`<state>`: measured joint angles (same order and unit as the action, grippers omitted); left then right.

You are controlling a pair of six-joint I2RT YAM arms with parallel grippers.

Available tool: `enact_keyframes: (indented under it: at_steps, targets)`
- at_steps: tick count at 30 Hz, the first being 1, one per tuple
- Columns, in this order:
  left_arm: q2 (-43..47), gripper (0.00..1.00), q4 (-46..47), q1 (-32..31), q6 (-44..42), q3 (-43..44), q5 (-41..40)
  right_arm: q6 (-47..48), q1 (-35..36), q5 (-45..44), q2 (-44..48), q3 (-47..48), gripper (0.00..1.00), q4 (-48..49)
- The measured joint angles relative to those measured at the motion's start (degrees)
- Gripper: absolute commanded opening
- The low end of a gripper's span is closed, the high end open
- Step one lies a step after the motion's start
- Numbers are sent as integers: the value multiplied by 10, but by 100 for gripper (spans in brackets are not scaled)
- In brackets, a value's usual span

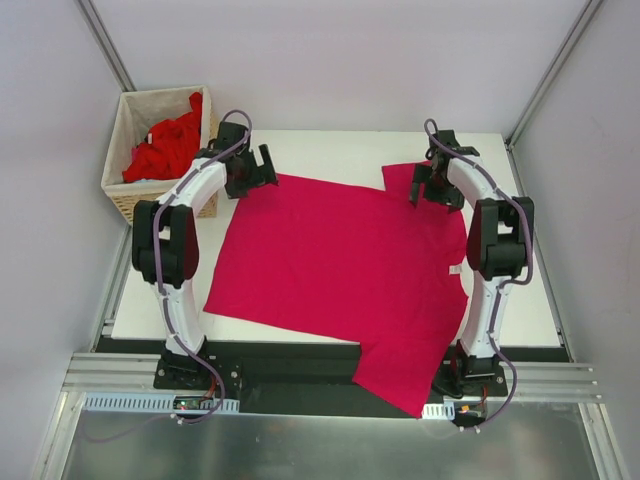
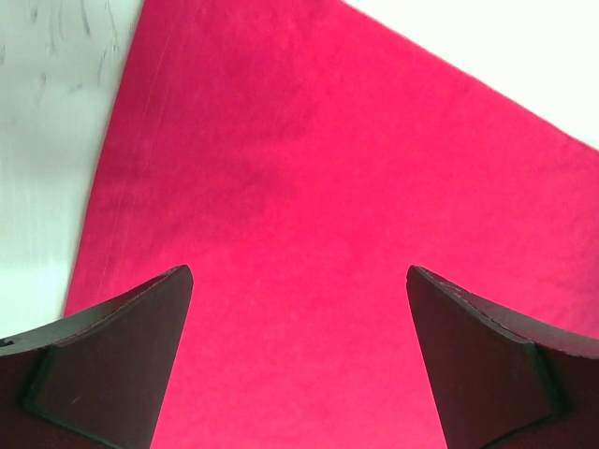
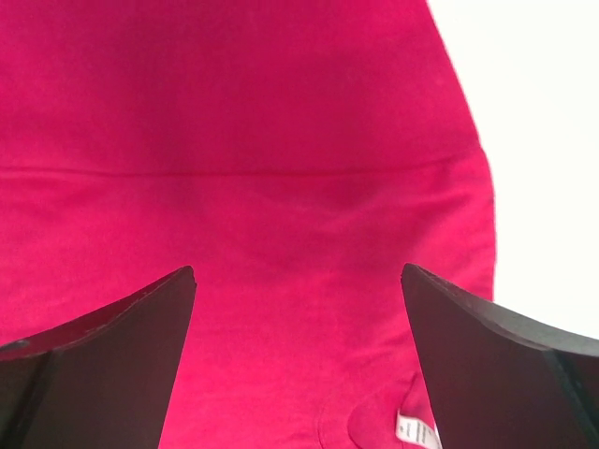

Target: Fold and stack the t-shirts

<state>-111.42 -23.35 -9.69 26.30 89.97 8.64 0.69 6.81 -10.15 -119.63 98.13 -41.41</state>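
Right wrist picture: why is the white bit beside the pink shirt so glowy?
Right wrist view: the white table top is too bright for the camera, washed out to white beside the magenta cloth t-shirt, whose seam is sharp. Left wrist view: same glare at the upper right. Top view: even light, soft shadows.

We are seeing a magenta-crimson t-shirt (image 1: 330, 260), plain and without any pattern, bearing a small white neck label (image 3: 416, 432) with faint grey print. We are noting brighter red t-shirts (image 1: 165, 150) showing inside a tan woven wicker basket (image 1: 125, 208), whose liner (image 1: 135, 120) is looking off-white. The table (image 1: 330, 145) is appearing white, and the walls (image 1: 330, 60) around it are reading pale grey. The left arm (image 1: 180, 315) and right arm (image 1: 485, 305) are showing white shells with black joints, and purple cables (image 1: 238, 114) are running along them. The left claw (image 2: 299, 271) and right claw (image 3: 298, 271) are showing dark brown-black fingers (image 2: 112, 355), and in the wrist views the magenta-crimson t-shirt is glowing a hotter pink-red.
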Motion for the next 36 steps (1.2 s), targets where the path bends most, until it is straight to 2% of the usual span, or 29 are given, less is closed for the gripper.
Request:
enact_keyframes:
  at_steps: [14, 36]
  targets:
    - [-130, 99, -31, 4, -4, 96, 8, 0, -6, 16, -70, 59, 96, -22]
    - [-266, 99, -141, 53, 27, 308, 16, -17, -25, 47, -188, 235, 96, -99]
